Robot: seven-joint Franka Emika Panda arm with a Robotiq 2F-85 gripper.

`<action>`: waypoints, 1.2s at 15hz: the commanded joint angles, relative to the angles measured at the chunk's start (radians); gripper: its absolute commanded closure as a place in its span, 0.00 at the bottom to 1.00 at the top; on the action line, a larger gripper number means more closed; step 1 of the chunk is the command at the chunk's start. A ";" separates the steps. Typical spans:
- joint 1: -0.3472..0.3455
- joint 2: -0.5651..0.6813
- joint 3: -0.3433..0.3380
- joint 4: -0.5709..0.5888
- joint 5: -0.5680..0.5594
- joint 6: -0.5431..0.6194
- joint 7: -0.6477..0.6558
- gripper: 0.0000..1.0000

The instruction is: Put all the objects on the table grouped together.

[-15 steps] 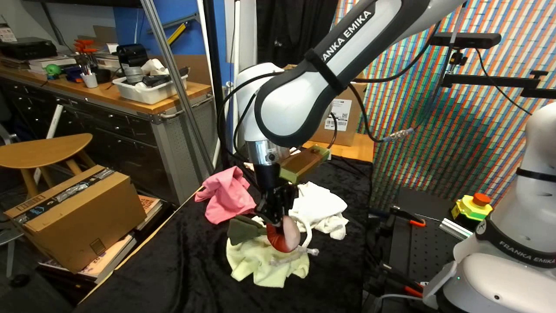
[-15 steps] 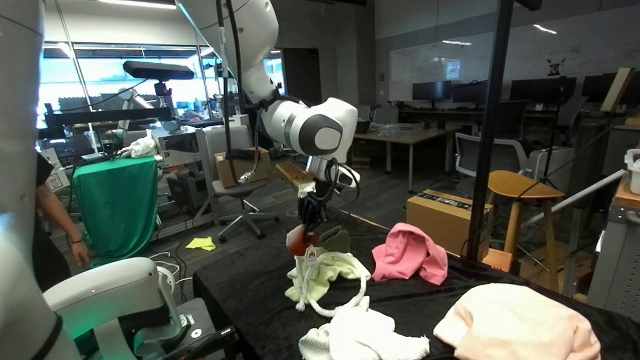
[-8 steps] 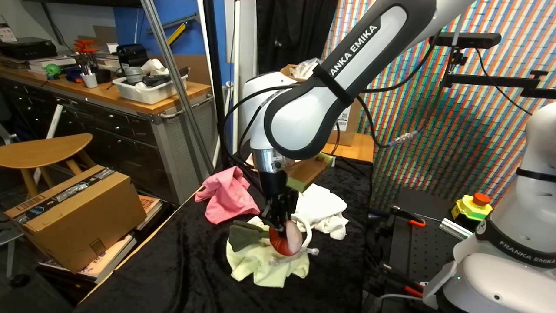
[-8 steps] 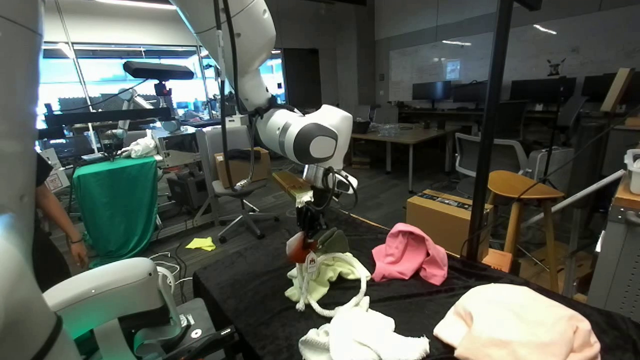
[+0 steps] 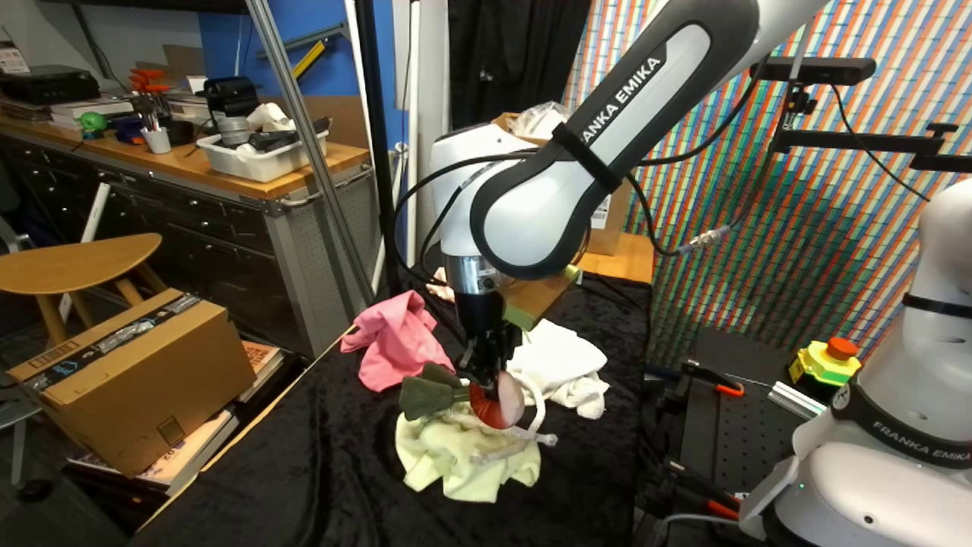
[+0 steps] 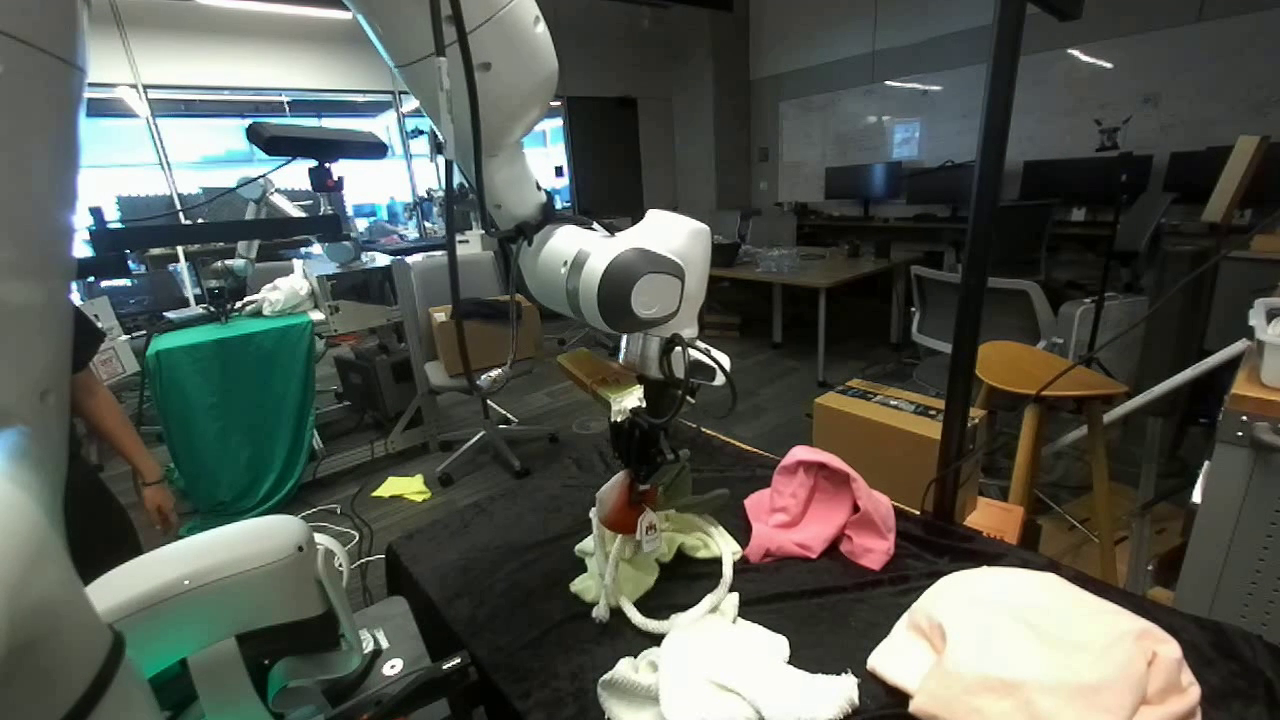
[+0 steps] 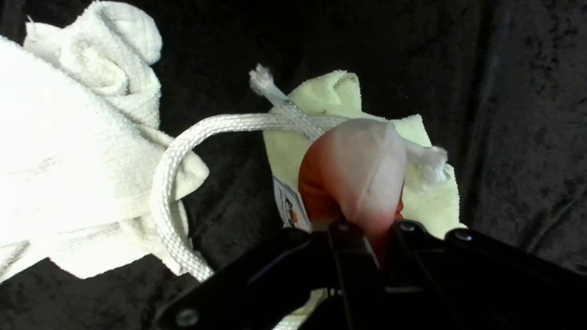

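Observation:
My gripper [image 5: 486,386] is shut on a red and white plush toy [image 5: 487,407] with dark green leaves [image 5: 430,392] and a paper tag [image 6: 650,530]. It holds the toy over the light green cloth [image 5: 456,460]; I cannot tell whether they touch. In the wrist view the toy [image 7: 362,165] sticks out past the fingertips and hides part of that cloth. A white rope [image 6: 728,570] loops from the light green cloth to the white cloth [image 6: 730,665]. A pink cloth [image 6: 820,512] lies crumpled nearby. A peach cloth [image 6: 1040,645] lies farther off on the table.
The table has a black velvet cover [image 5: 357,486]. A wooden block [image 5: 535,300] is fixed at the wrist. A second robot arm [image 5: 873,448] and an emergency stop button [image 5: 835,357] stand beside the table. A cardboard box [image 5: 144,380] lies past the other edge.
My gripper, still shut on the toy, first moved lower, then shifted toward the white cloth. The toy's leaves have swung and spread apart. The cloths and rope have not visibly moved.

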 commanded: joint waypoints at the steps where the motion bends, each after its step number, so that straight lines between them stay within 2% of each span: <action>1: -0.005 -0.009 -0.012 -0.010 -0.036 0.031 0.013 0.63; 3: -0.008 -0.011 -0.015 -0.011 -0.035 0.039 0.012 0.56; 6: -0.013 -0.015 -0.019 -0.015 -0.027 0.055 0.013 0.31; 10: -0.025 -0.023 -0.024 -0.023 -0.020 0.079 0.013 0.03; 11: -0.028 -0.024 -0.026 -0.024 -0.018 0.084 0.014 0.00; 18: -0.051 -0.057 -0.055 -0.088 -0.010 0.146 0.060 0.00</action>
